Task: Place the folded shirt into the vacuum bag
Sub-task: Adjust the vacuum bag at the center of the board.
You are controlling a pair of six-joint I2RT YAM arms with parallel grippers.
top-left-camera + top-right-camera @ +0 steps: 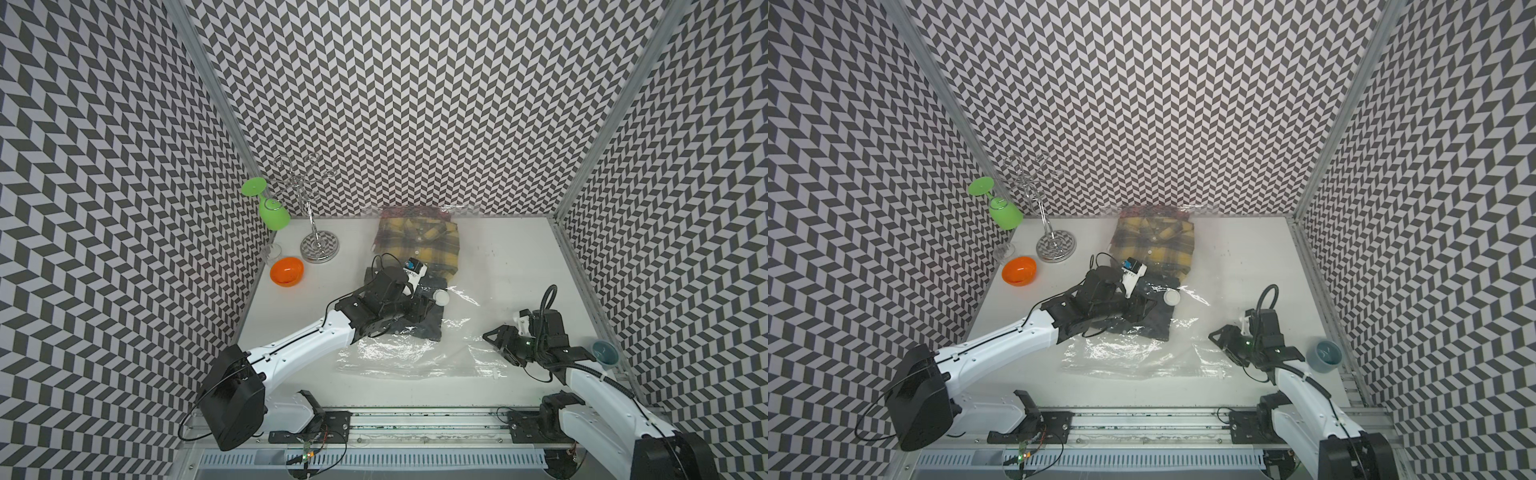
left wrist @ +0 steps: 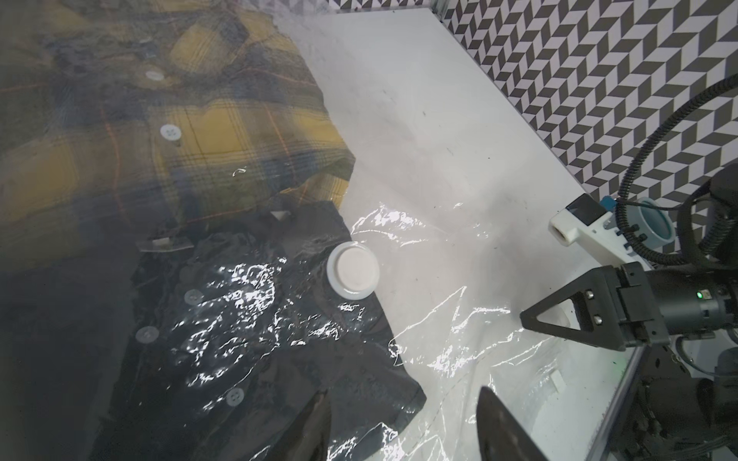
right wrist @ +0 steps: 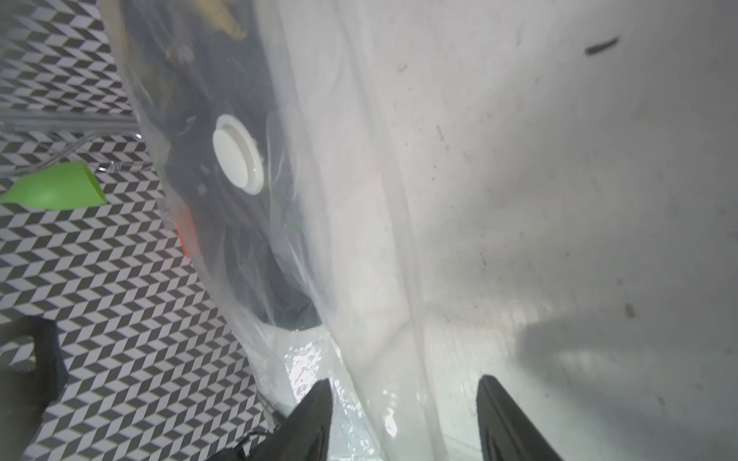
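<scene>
— Right claw: how does it stand?
— Fingers apart, low at the lower right of both top views. The right wrist view shows a fold of the vacuum bag running between them, not pinched. A blue cup stands just beside that arm, at the bench edge.
— And the bag itself?
— Clear and crinkled, spread flat on the bench from the lower centre of the frame up to the back wall.
— Left claw?
— Fingers apart as well, at frame centre, over the near corner of the dark folded shirt.
— Where does that shirt lie?
— Mid-bag, under the glossy top film, with the round white valve cap at its far right corner.
— Beyond it?
— A yellow plaid shirt, hazy behind plastic, touches the dark one's far edge. Toward the upper left sit an orange bowl and a wire stand, with a green glass hanging foot-up from it.
</scene>
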